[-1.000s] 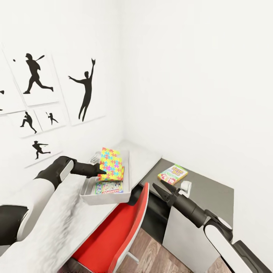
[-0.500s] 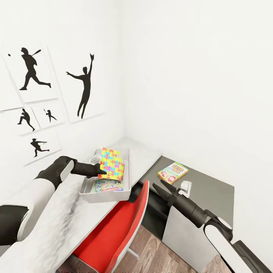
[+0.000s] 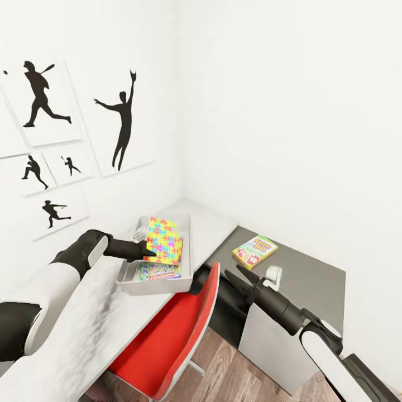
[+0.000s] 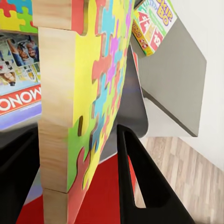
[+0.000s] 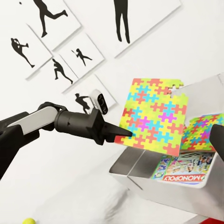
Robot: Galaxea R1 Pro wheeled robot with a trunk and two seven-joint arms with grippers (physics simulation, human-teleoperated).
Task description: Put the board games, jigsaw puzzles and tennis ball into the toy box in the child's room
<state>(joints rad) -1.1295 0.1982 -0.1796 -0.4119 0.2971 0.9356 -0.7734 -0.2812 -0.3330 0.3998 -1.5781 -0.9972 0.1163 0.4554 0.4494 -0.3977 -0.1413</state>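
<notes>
1. desk (image 3: 220, 226): long pale top running into the room's corner, joined to a lower dark-grey cabinet top (image 3: 312, 273). white walls; black athlete-silhouette posters (image 3: 120, 120) on the left wall.
2. red chair (image 3: 178, 340): smooth curved back standing against the desk edge, between the two arms and just below the toy box.
3. toy box (image 3: 187, 254): light grey open tray with sloping sides, on the pale desk near the corner. inside it a flat board game with a red logo (image 5: 184, 176) lies on the floor of the tray, and a second jigsaw puzzle (image 5: 201, 133) leans inside at the far side.
4. jigsaw puzzle (image 3: 163, 241): thin square, pieces in yellow, blue, pink, green, orange; wood-coloured edge in the left wrist view. held upright on edge above the toy box's open top.
5. left hand (image 3: 148, 253): fingers pinching the puzzle's left edge near its lower corner, one black finger (image 4: 140, 186) on each face.
6. yellow-green board game (image 3: 254, 251): flat lettered box lying on the dark cabinet top, well apart from the toy box, beyond the right hand.
7. right hand (image 3: 234, 276): black tapered fingers slightly spread, holding nothing, poised over the cabinet's near edge beside a small white fitting (image 3: 273, 276).
8. tennis ball (image 5: 29, 220): small, yellow-green, on the pale desk, well apart from the toy box.
</notes>
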